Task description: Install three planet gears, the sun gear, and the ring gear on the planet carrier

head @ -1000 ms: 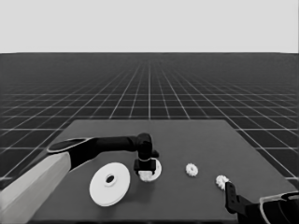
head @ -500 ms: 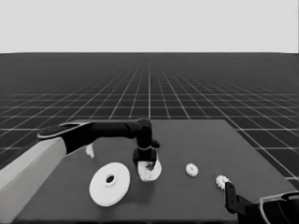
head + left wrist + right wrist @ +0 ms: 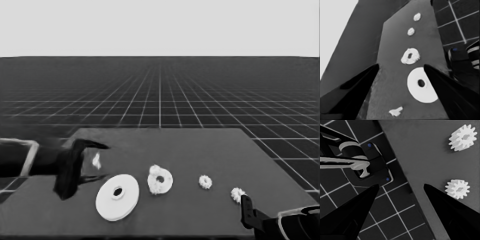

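— Where is the smaller flat white round part with the dark centre hole (image 3: 160, 180)?

— Near the middle of the dark table (image 3: 200, 145), towards its front; knobbly white bumps show at its rim, so at least one small toothed gear sits on it, though I cannot count them; the left wrist view shows the same lumpy edge (image 3: 410, 56).

— And the larger flat white round part (image 3: 117, 196)?

— Lying flat just to the left of the smaller one, close beside it but apart; nothing rests on it; its dark hole is plain in the left wrist view too (image 3: 422, 85).

— Any loose gears?

— Two; one small white toothed gear (image 3: 205, 182) lies to the right of the smaller round part; another small white toothed gear (image 3: 237, 194) lies farther right, near the table's front right corner; both show large and many-toothed in the right wrist view (image 3: 463, 137) (image 3: 457, 189).

— The thin white piece (image 3: 96, 160)?

— Behind and left of the larger round part, beside the left arm.

— The arms?

— The left gripper (image 3: 80, 170) hangs over the table's left end, fingers spread wide and pinching nothing; the right gripper (image 3: 400, 185) sits at the lower right corner, fingers likewise spread, over the table's edge and the floor grid.
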### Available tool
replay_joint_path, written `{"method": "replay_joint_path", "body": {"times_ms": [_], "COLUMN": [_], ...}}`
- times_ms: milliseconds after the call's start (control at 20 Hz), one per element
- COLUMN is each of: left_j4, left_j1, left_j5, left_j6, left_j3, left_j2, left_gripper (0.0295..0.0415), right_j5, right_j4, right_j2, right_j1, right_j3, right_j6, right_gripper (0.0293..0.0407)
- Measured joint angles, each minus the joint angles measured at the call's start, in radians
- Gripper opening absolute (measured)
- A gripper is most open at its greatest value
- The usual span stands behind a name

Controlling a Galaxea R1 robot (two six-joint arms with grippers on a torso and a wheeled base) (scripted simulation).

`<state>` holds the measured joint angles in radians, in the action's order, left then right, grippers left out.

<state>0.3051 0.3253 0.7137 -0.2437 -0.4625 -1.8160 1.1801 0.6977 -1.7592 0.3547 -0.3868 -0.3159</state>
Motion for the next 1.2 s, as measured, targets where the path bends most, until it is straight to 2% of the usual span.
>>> {"method": "replay_joint_path", "body": {"times_ms": [200, 250, 300, 350, 450, 700, 750, 850, 950, 1200], "left_j4": [0.004, 0.005, 0.005, 0.005, 0.005, 0.005, 0.005, 0.005, 0.005, 0.005], "left_j1": [0.015, 0.016, 0.016, 0.016, 0.017, 0.017, 0.017, 0.017, 0.017, 0.017], "left_j5": [-0.033, -0.035, -0.036, -0.036, -0.037, -0.037, -0.037, -0.037, -0.037, -0.037], "left_j6": [-0.094, -0.1, -0.103, -0.104, -0.106, -0.107, -0.107, -0.107, -0.107, -0.107], "left_j3": [0.04, 0.042, 0.043, 0.044, 0.044, 0.045, 0.045, 0.045, 0.045, 0.045], "left_j2": [0.054, 0.057, 0.059, 0.06, 0.061, 0.061, 0.061, 0.061, 0.061, 0.061], "left_gripper": [0.0385, 0.0385, 0.0385, 0.0385, 0.0385, 0.0385, 0.0385, 0.0385, 0.0385, 0.0385], "right_j5": [0.0, 0.051, 0.128, 0.181, 0.231, 0.256, 0.192, 0.131, 0.11, 0.099], "right_j4": [0.0, -0.288, -0.404, -0.456, -0.501, -0.521, -0.444, -0.379, -0.36, -0.351], "right_j2": [0.0, -0.026, -0.091, -0.148, -0.213, -0.252, -0.274, -0.31, -0.325, -0.333], "right_j1": [0.0, -0.214, -0.291, -0.315, -0.327, -0.331, -0.235, -0.141, -0.112, -0.1], "right_j3": [0.0, -0.197, -0.38, -0.508, -0.646, -0.725, -0.764, -0.826, -0.853, -0.867], "right_j6": [0.0, -0.267, -0.412, -0.492, -0.559, -0.588, -0.584, -0.577, -0.573, -0.571], "right_gripper": [0.0385, 0.0396, 0.0393, 0.0389, 0.0385, 0.0385, 0.0385, 0.0385, 0.0385, 0.0385]}}
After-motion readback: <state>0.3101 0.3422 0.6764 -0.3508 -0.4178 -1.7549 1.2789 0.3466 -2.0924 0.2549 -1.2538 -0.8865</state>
